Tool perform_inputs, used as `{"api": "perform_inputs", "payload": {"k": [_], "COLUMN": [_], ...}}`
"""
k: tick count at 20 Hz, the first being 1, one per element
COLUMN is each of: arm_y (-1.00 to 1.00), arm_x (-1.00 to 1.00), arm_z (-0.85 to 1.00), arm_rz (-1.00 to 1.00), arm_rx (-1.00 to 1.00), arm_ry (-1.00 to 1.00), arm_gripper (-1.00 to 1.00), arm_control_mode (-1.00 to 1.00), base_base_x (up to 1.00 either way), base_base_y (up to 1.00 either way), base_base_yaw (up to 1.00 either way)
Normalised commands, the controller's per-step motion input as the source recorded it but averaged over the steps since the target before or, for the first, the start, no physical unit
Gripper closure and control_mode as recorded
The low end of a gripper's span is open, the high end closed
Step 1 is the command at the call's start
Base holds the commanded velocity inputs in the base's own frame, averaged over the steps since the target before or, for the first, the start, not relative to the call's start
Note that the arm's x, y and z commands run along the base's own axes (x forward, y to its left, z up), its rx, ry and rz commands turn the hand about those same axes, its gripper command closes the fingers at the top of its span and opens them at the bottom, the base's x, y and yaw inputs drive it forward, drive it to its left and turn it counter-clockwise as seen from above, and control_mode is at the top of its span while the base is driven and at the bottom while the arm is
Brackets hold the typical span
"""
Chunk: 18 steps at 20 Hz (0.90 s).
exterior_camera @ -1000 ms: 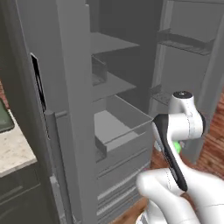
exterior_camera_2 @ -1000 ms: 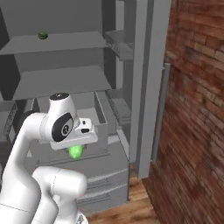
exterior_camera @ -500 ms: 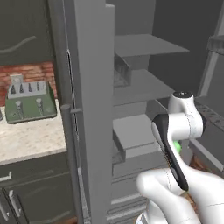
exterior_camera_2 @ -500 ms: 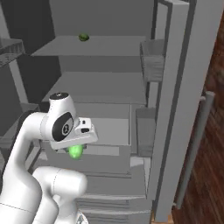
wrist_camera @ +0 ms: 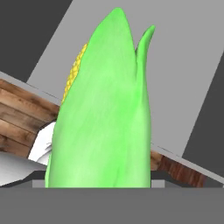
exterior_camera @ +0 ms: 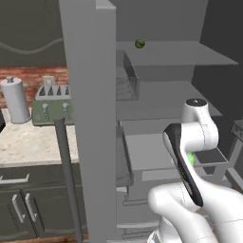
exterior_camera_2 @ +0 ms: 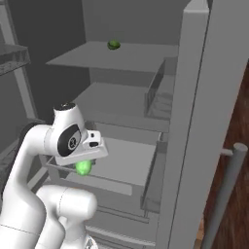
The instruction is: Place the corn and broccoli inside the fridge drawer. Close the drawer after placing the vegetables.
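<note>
I am looking into an open fridge, and I place everything by its pulled-out drawer (exterior_camera_2: 124, 163), a pale, shallow tray at mid height.

The gripper (exterior_camera_2: 85, 164) hangs just over the middle of the drawer's front edge, at the end of the white arm. It is closed around the corn (wrist_camera: 103, 118), which stands upright between the jaws: a bright green husk tapering to two points, with a strip of yellow kernels along one side. In the right base view the corn (exterior_camera_2: 84, 167) shows as a green lump under the hand, at the drawer's front edge. In the left base view a sliver of it (exterior_camera: 191, 158) peeks from behind the arm.

Behind the corn in the hand view lies the drawer's flat grey floor, with wood flooring past its edge.

Above the drawer are two shelves. A small dark green ball (exterior_camera_2: 114, 44) sits on the upper one, well above the drawer. There is open room between the drawer and the lower shelf.

The fridge door's thick edge (exterior_camera: 91, 118) stands left of the drawer; its bar handle (exterior_camera: 67, 175) runs down beside it. Beyond the door, a counter (exterior_camera: 28, 142) holds a toaster (exterior_camera: 51, 105) and a canister (exterior_camera: 15, 99).
</note>
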Motion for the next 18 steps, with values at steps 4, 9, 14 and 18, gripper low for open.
{"api": "perform_inputs", "payload": {"k": [4,9,14,18], "arm_y": [0.0,0.0,0.0,0.0], "arm_x": [0.0,0.0,0.0,0.0], "arm_z": [0.0,0.0,0.0,0.0], "arm_rz": [0.0,0.0,0.0,0.0], "arm_rx": [0.0,0.0,0.0,0.0], "arm_ry": [0.0,0.0,0.0,0.0], "arm_gripper": [1.0,1.0,1.0,1.0], "arm_control_mode": [1.0,1.0,1.0,1.0], "base_base_x": [0.06,-0.07,-0.09,-0.13], "base_base_y": [-0.2,-0.25,-0.26,-0.25], "base_base_yaw": [0.16,0.11,0.05,0.04]}}
